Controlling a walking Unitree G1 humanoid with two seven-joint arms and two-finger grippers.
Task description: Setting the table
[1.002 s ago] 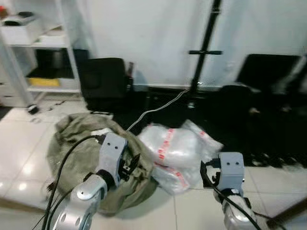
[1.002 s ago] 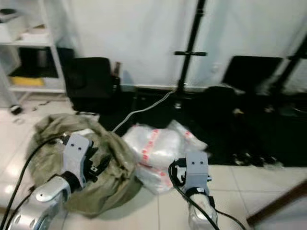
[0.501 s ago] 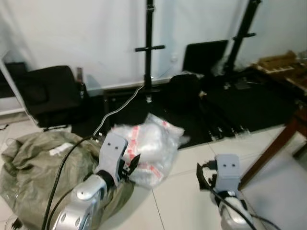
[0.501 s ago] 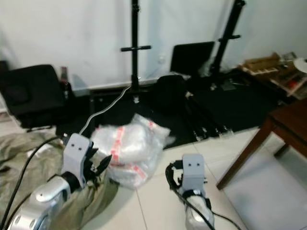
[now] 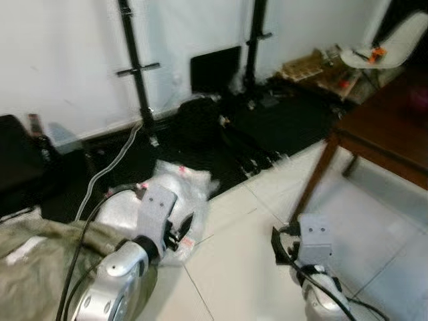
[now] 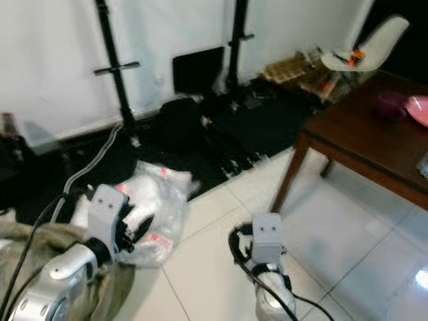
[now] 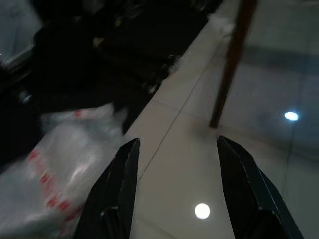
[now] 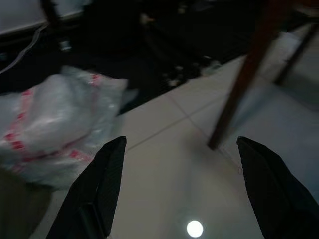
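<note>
Swinging rightward since half a second ago, the head camera has slid the stands and bags toward the left and brought more of the dark wooden table (image 6: 374,144) into sight at the right — the things themselves have not moved. Nearest, both arms are raised low before the body: the left gripper (image 7: 174,149) and the right gripper (image 8: 182,144) each hold their black fingers spread wide apart over pale floor tiles (image 5: 234,261), with nothing between them. Just beside the left arm lies an olive cloth sack (image 5: 30,254), and touching it a clear plastic bag with red print (image 6: 157,200) (its contents cannot be made out). Beyond these a dark mat (image 5: 267,127) carries black cases and two black stands (image 5: 134,67), a grey cable (image 5: 110,167) trailing from one. On the table, toward the far right, rest a pink plate (image 6: 416,109) and a purple bowl (image 6: 390,101); farther still stands a white chair (image 6: 368,47) against the wall
</note>
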